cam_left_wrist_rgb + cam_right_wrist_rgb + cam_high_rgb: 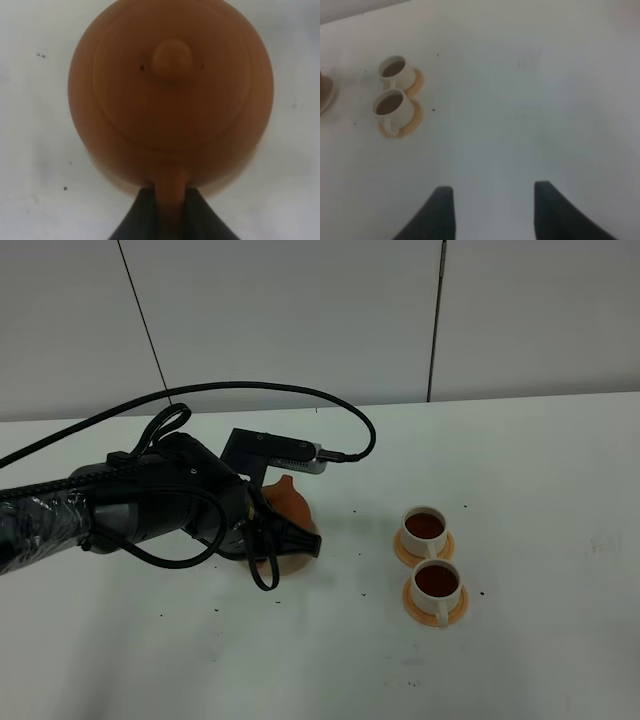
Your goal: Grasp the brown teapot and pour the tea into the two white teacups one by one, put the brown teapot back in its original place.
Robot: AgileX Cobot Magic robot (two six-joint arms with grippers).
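Behind the left arm (pixel 140 505), brown teapot (pixel 290 502) mostly hidden, left pincer (pixel 171 220) pinching its handle, right pincer (pixel 492 210) spread.

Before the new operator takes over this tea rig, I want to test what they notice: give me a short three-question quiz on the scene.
1. True or false: both small off-white teacups, the far one and the near one, hold dark reddish-brown tea.
2. Which gripper is closed on the stubby side handle of the round reddish-brown clay teapot? A) left gripper B) right gripper
3. Fill in: each teacup stands on a round ______ saucer.

Key
1. True; dark liquid shows in both.
2. A; the right gripper is open over bare white table.
3. Orange.
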